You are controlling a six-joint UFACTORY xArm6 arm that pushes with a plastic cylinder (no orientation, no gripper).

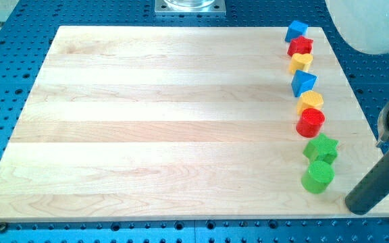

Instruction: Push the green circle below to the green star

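Camera view, my single feed. Wooden board (167,121) on a blue perforated table (5,40).

Blocks, all in one column down the view's right side, listed top to bottom:
- blue cube (296,30)
- red star (301,46), touching the cube
- yellow heart (302,62)
- blue triangle (304,82)
- yellow hexagon (310,101)
- red circle (310,123), touching the hexagon
- green star (321,147)
- green circle (317,177), directly below the green star and touching it, near the board's bottom edge.

My rod enters from the view's right edge, slanting down and left. My tip (358,204) rests near the board's bottom-right corner, to the right of and slightly below the green circle, apart from it.

Claw: my arm carries a plain rod, so I list no jaw state.
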